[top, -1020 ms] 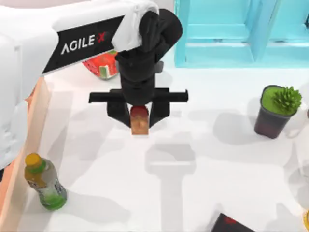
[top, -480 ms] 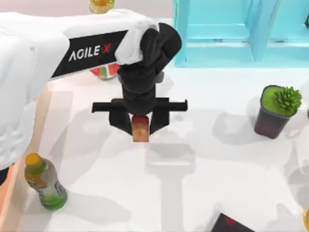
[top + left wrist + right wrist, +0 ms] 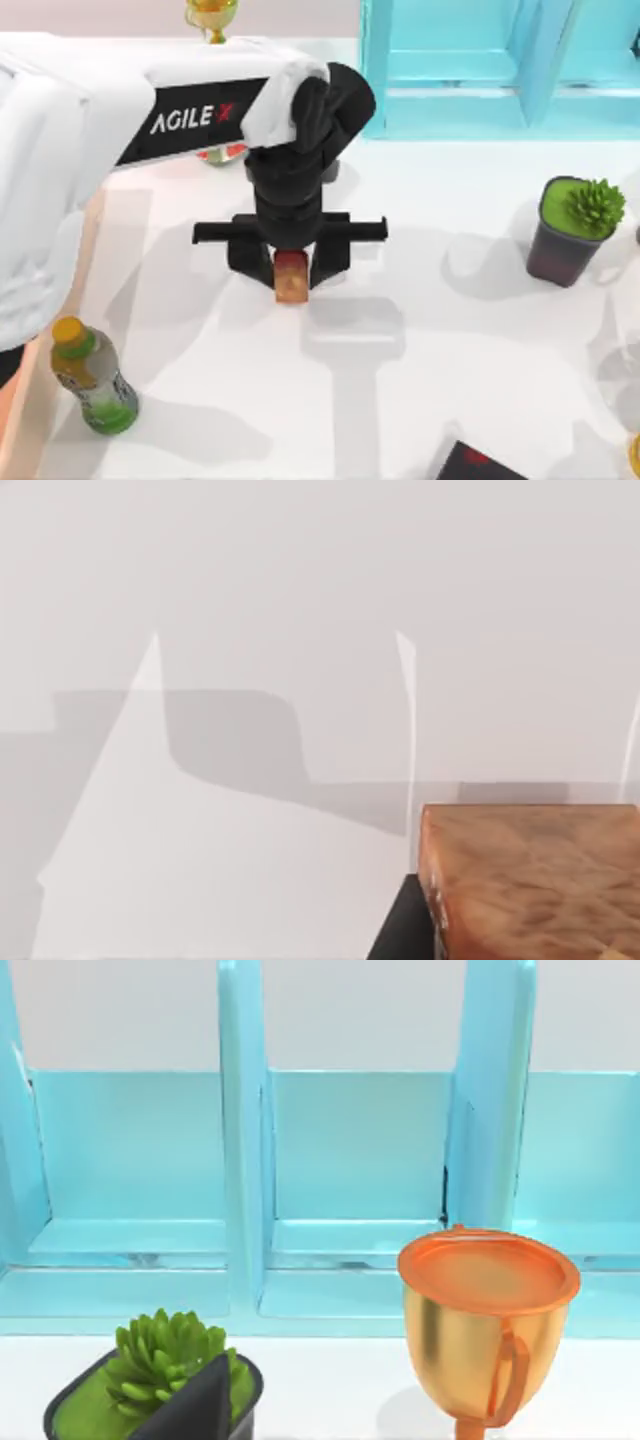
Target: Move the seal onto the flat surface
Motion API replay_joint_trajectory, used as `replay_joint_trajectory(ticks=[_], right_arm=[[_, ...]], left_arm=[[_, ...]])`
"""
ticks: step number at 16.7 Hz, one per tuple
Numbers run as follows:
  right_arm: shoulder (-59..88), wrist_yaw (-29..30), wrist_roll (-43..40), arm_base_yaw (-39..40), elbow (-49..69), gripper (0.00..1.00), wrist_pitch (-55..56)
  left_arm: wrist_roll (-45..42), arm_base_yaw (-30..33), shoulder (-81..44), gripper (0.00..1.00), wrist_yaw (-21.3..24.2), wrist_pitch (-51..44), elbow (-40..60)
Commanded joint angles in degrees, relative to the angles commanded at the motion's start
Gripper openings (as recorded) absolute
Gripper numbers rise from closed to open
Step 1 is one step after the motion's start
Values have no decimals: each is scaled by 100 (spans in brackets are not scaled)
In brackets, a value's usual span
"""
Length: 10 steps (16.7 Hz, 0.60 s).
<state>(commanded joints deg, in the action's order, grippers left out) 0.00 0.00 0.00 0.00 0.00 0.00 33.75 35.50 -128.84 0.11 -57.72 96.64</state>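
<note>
The left gripper [image 3: 290, 270] is hanging near the middle of the plain white worktop [image 3: 450, 350], its jaws gripping the small red-topped, orange-tan seal [image 3: 290, 275]; whether the seal is touching the surface, I cannot tell; the right gripper's jaws: cannot tell.

You have the seal [image 3: 290, 275] upright near the middle of the white tabletop [image 3: 450, 340], a small block with a red top over an orange-tan body (the left wrist view shows its mottled brown side [image 3: 530, 880]); whether its base touches the surface can't be told.
</note>
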Motion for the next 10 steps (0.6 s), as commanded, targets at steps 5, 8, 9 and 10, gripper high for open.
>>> replay_joint_trajectory(ticks=[5, 8, 9, 10], right_arm=[[0, 0, 0, 0, 0, 100, 0], [0, 0, 0, 0, 0, 100, 0], [0, 0, 0, 0, 0, 100, 0], [0, 0, 0, 0, 0, 100, 0]], left_arm=[[0, 0, 0, 53, 0, 0, 0], [0, 0, 0, 75, 0, 0, 0], [0, 0, 0, 83, 0, 0, 0], [0, 0, 0, 90, 0, 0, 0]])
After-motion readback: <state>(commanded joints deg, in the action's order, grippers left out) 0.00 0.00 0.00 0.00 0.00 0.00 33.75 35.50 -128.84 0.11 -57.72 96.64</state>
